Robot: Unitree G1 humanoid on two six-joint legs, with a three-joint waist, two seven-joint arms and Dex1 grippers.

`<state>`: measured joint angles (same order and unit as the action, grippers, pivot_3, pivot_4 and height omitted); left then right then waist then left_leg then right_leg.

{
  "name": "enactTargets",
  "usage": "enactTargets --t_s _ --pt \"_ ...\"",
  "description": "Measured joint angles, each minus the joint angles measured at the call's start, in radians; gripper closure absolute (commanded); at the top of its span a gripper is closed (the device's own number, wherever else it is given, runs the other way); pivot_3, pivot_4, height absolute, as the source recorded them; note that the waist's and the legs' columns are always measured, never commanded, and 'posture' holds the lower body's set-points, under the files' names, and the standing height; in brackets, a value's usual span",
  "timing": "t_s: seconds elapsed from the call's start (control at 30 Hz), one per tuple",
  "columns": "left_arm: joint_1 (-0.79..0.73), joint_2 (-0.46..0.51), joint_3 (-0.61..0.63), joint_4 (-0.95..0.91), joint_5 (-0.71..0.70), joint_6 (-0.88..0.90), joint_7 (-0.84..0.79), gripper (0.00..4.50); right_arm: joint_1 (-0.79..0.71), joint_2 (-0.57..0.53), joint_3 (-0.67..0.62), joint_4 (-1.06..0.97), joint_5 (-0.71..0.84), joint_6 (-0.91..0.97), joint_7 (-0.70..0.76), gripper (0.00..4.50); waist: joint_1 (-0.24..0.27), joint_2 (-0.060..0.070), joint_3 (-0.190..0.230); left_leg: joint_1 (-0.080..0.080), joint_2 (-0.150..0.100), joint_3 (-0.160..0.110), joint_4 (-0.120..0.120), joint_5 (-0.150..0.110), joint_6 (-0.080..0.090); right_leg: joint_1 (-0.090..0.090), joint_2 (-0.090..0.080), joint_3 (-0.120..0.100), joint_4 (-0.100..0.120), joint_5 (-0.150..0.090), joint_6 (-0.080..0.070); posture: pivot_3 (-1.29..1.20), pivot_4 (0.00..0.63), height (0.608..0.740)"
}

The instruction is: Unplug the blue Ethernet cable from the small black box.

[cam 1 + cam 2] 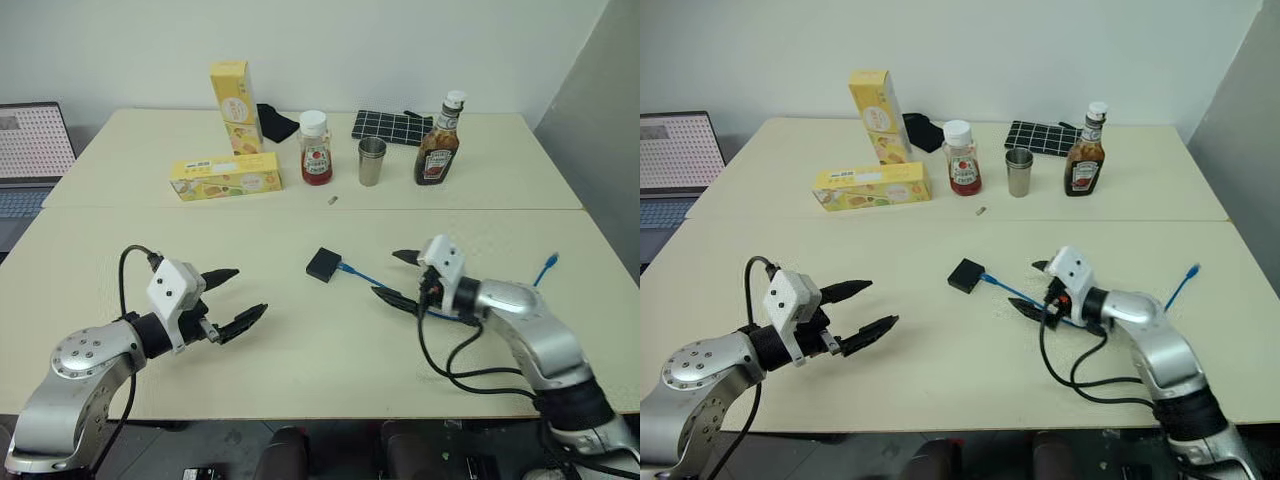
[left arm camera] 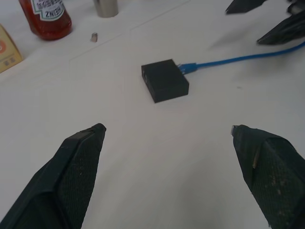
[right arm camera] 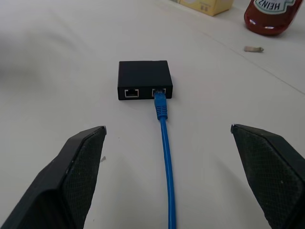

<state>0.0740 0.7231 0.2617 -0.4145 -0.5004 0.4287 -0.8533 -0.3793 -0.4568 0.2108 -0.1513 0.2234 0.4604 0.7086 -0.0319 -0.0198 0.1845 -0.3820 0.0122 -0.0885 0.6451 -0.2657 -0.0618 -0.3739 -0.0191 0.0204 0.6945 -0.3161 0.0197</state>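
- Near the middle of the tabletop [image 1: 300, 340] sits the small black box [image 1: 323, 264], flat on the surface, with the blue Ethernet cable [image 3: 166, 162] plugged into one of its two side ports. The other port is empty.
- The cable runs right from the box, passes under the right end effector [image 1: 400, 276], and its loose plug [image 1: 548, 262] lies far right near the table edge.
- Right end effector: fingers spread wide, nothing in them, lined up straight along the cable with the plug [image 3: 160, 102] dead ahead.
- Left end effector [image 1: 234, 296]: also wide open and empty, well left of the box, aimed roughly at it.
- My take on doing this cleanly: the box looks light, so it'll probably just slide if you yank the cord. Left should pin or pinch the box body first.
- Then right closes on the plug itself, right at the port, not further down the cord, and pulls straight back along the cable line.
- The latch tab could be the catch; can't tell which side it's on.
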Motion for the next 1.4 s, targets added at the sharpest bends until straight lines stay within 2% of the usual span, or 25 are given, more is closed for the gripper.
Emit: enactTargets --t_s 0.13,0.33,0.43,0.8,1.0,1.27,1.4 --pt "-0.014 0.020 -0.021 0.002 -0.007 0.001 -0.046 0.00 -0.075 0.074 0.070 0.105 -0.055 0.005 -0.022 0.06 -0.001 0.000 0.000 0.000 0.000 0.000 0.000 0.000 0.000 0.000 0.000 0.000 0.000 0.000 0.000 0.00 0.150 0.740" --pt "-0.036 0.021 -0.022 0.003 -0.011 0.021 -0.054 0.00 -0.153 0.144 0.108 0.266 -0.114 -0.017 -0.033 0.06 -0.001 0.000 0.000 0.000 0.000 0.000 0.000 0.000 0.000 0.000 0.000 0.000 0.000 0.000 0.000 0.00 0.150 0.740" --pt "-0.035 0.021 -0.023 0.000 -0.011 0.023 -0.056 0.00 -0.187 0.179 0.116 0.353 -0.134 -0.038 -0.038 0.50 -0.001 0.000 0.000 0.000 0.000 0.000 0.000 0.000 0.000 -0.001 0.000 0.000 0.001 0.000 0.000 0.00 0.150 0.740" --pt "-0.027 0.021 -0.016 0.000 -0.029 0.039 -0.051 0.00 -0.235 0.191 0.129 0.429 -0.174 -0.092 0.007 2.85 -0.001 0.000 0.000 0.000 0.000 0.000 0.000 0.000 0.000 0.000 0.000 0.000 0.001 0.000 0.000 0.00 0.150 0.740" --pt "-0.030 0.010 0.012 0.026 -0.058 0.061 -0.028 0.00 -0.262 0.161 0.156 0.450 -0.245 -0.167 0.011 4.32 -0.001 0.000 0.000 0.000 0.000 0.000 0.000 0.000 0.000 -0.001 0.000 0.000 0.001 0.000 0.000 0.00 0.150 0.740" --pt "-0.086 -0.024 0.095 0.106 -0.217 0.180 0.010 0.00 -0.253 0.106 0.157 0.363 -0.284 -0.299 0.031 4.37 -0.001 0.000 0.000 0.000 0.001 -0.001 0.000 0.000 0.000 -0.001 -0.001 0.000 0.001 0.000 0.000 0.00 0.150 0.740" --pt "-0.107 -0.020 0.097 0.110 -0.321 0.285 0.005 0.00 -0.235 0.041 0.186 0.306 -0.331 -0.532 0.062 4.37 -0.001 0.000 0.000 -0.001 0.001 0.000 0.000 0.000 0.000 -0.001 -0.001 0.000 0.001 0.000 0.000 0.00 0.150 0.740"
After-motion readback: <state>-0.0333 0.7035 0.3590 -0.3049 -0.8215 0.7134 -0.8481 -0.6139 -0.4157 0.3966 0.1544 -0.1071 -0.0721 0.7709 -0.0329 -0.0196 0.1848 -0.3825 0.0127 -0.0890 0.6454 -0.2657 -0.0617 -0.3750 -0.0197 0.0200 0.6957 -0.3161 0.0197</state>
